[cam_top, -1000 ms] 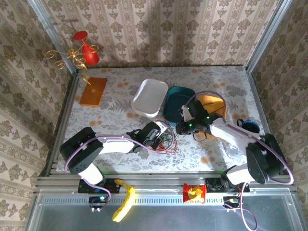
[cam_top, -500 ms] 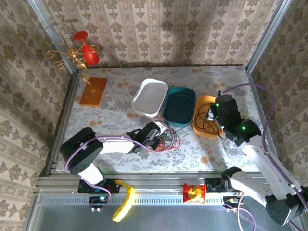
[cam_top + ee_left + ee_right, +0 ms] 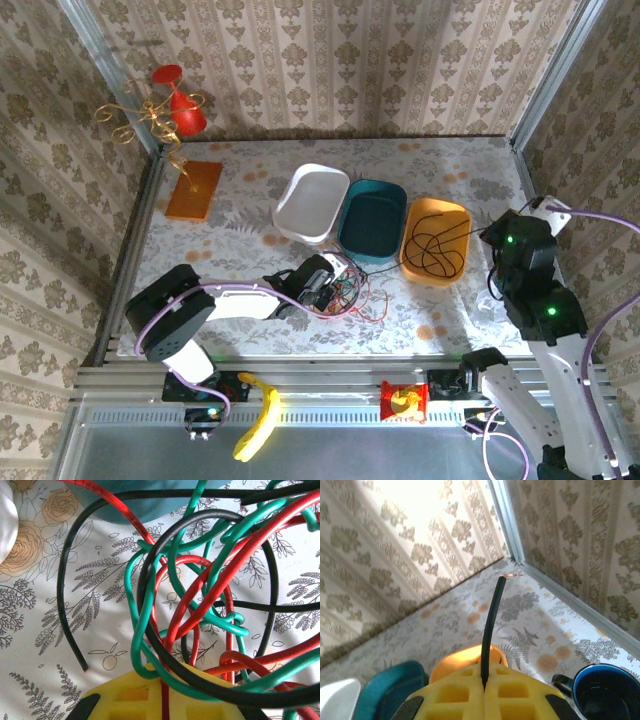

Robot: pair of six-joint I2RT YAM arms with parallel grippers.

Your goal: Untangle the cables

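Cables (image 3: pixel 350 297) in red, green and black lie knotted in one heap close to the near edge of the worktop (image 3: pixel 230 240), about midway along it and just in front of the teal bin (image 3: pixel 372 225). The left wrist view shows the heap as loops crossing over and under one another. I cannot count the strands of each colour, though one loose black end (image 3: pixel 80 662) lies flat on the floral cloth. The left gripper (image 3: pixel 328 285) sits low at the heap's left side. Its yellow fingers (image 3: pixel 130 700) are pressed together on a red strand, with green and black ones draped across them. It probably holds there to anchor the knot while strands are drawn out.

One black cable (image 3: pixel 432 248) lies apart from the heap, coiled in the orange bin (image 3: pixel 440 204). This is the rightmost of three bins in a row across the middle of the worktop; the white bin (image 3: pixel 312 205) is the leftmost. Another black strand runs from the heap over the bin toward the right edge, where the right gripper (image 3: pixel 496 232) hangs raised above the worktop. In the right wrist view that pincer is clamped on the black strand, whose bare copper tip pokes out past the fingers. The high hold looks meant to draw this strand out of the heap.

A blue cup (image 3: pixel 602 690) stands near the right edge, and one flat orange board (image 3: pixel 193 190) lies by the far left corner.
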